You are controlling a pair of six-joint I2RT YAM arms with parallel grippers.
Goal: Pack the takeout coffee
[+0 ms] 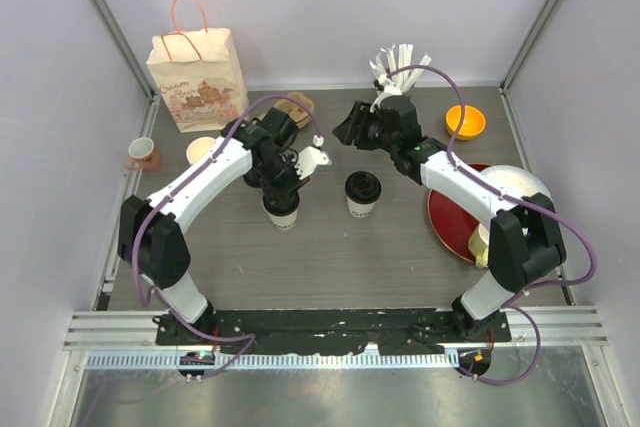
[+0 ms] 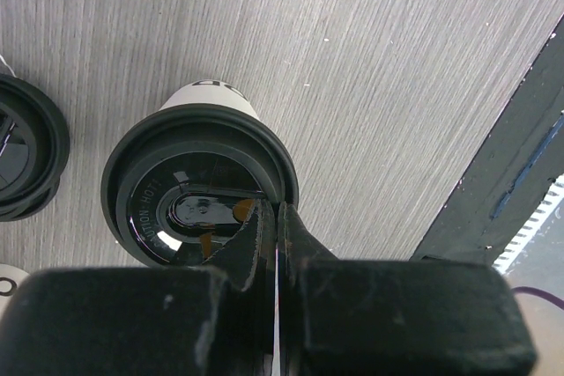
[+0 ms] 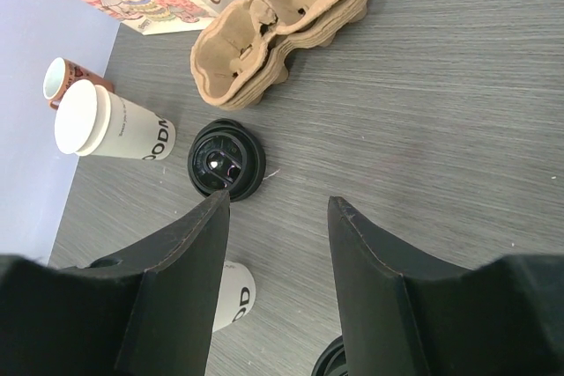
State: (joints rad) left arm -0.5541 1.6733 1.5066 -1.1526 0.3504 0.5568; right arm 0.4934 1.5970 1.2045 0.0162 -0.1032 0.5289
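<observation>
Two cream-white paper cups with black lids stand mid-table. One cup (image 1: 283, 213) is right under my left gripper (image 1: 282, 190). In the left wrist view its lid (image 2: 198, 187) fills the middle, and my left gripper (image 2: 278, 210) is shut with its tips touching the lid's right rim. The other lidded cup (image 1: 361, 193) stands free to the right. My right gripper (image 1: 347, 127) hovers behind it, open and empty (image 3: 278, 204). In the right wrist view the second cup's lid (image 3: 331, 363) peeks in at the bottom edge.
A printed paper bag (image 1: 197, 75) stands back left, with brown cup carriers (image 3: 282, 24) beside it. A stack of cream cups (image 3: 115, 125), a pinkish mug (image 1: 142, 154) and a stack of black lids (image 3: 226, 158) sit at the left. An orange bowl (image 1: 465, 122) and red plate (image 1: 450, 217) are at the right.
</observation>
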